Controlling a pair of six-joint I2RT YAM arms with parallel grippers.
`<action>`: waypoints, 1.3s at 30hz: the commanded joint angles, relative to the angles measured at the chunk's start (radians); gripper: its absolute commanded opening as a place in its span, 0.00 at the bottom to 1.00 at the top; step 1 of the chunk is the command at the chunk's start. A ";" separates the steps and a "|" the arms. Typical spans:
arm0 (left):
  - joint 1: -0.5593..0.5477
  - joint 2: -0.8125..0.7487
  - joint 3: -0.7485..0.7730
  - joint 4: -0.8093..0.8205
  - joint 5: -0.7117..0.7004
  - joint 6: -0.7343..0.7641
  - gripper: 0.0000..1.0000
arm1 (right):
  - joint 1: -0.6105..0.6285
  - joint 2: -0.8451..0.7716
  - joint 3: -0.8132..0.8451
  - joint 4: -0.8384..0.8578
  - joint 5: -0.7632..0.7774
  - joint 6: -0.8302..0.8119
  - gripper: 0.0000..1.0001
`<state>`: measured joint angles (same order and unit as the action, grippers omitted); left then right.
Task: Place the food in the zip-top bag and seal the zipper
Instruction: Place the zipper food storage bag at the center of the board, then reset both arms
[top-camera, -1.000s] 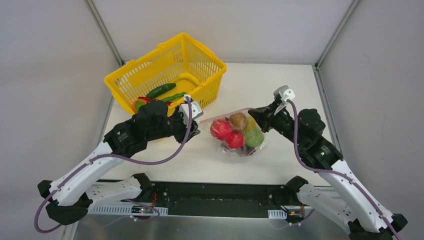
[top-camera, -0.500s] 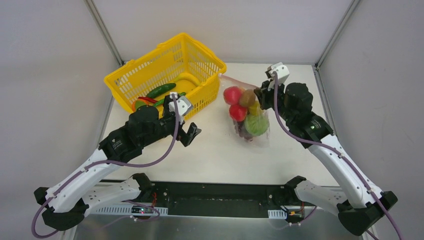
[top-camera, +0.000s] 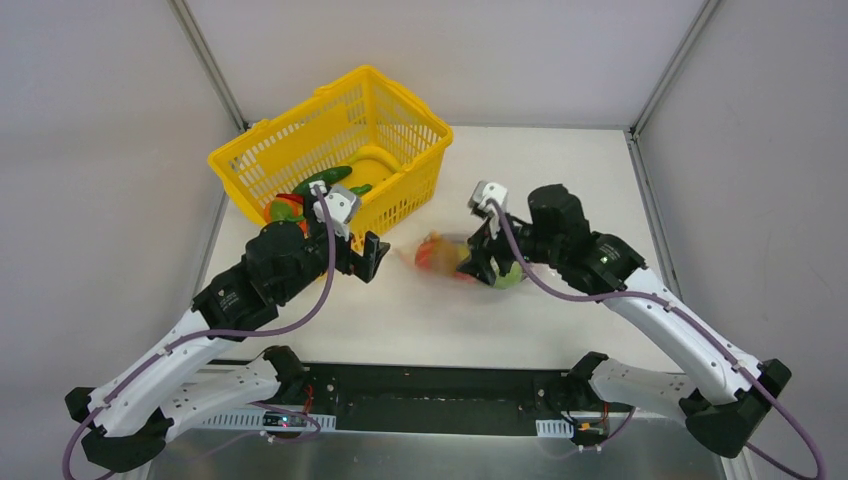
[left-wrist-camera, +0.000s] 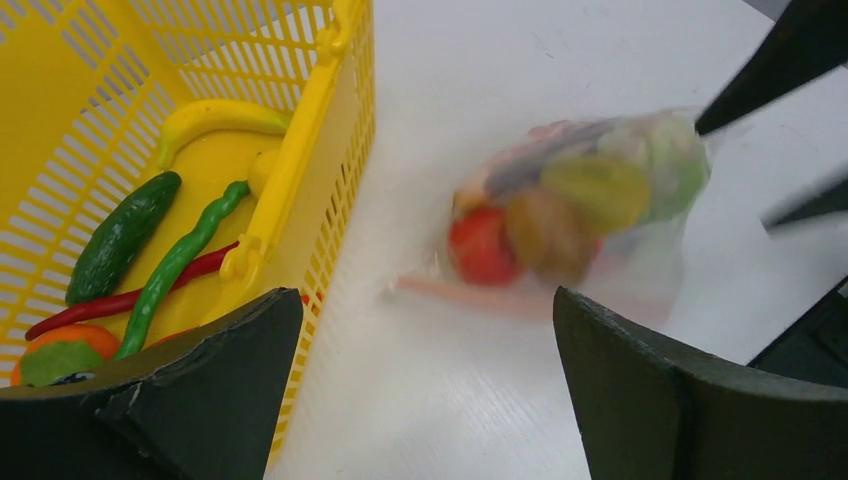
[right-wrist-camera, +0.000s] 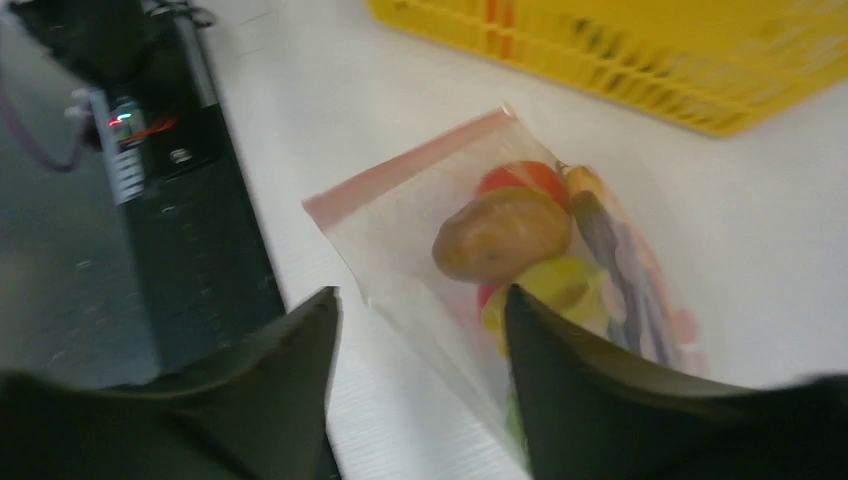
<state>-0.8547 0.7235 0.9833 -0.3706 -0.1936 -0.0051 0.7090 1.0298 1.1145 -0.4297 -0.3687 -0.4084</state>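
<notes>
The zip-top bag (top-camera: 450, 258) lies blurred at the table's middle, with the food inside: a red tomato (left-wrist-camera: 482, 245), a brown kiwi (right-wrist-camera: 500, 235), yellow-green pieces (left-wrist-camera: 600, 188) and something purple. Its pink zipper (right-wrist-camera: 410, 165) runs along the edge facing the left arm. My right gripper (right-wrist-camera: 421, 291) stands open at the bag's opposite end, with a clear plastic edge lying between its parted jaws. My left gripper (left-wrist-camera: 425, 300) is wide open and empty, hanging left of the bag beside the basket.
The yellow lattice basket (top-camera: 330, 130) stands at the back left and holds a cucumber (left-wrist-camera: 122, 235), a green bean (left-wrist-camera: 185, 262), a red chili, a banana (left-wrist-camera: 215, 117) and an orange piece. The black base rail (right-wrist-camera: 170, 180) runs along the near edge.
The right arm swung the bag from the back right down to the table's middle, and its jaws have parted. The left gripper opened wide and drew back toward the basket.
</notes>
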 joint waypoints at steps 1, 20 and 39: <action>0.017 0.000 0.007 0.063 -0.060 -0.054 0.99 | 0.082 0.015 0.057 -0.173 -0.227 -0.067 0.83; 0.023 0.047 0.075 -0.044 -0.008 -0.131 0.99 | -0.093 -0.129 -0.115 0.166 0.591 0.380 1.00; 0.359 0.084 0.243 -0.314 -0.260 -0.468 0.99 | -0.618 -0.139 -0.108 0.170 0.173 0.687 1.00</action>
<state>-0.4999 0.8257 1.2160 -0.6067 -0.3134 -0.3588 0.0952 0.9161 0.9649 -0.2951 -0.1238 0.2569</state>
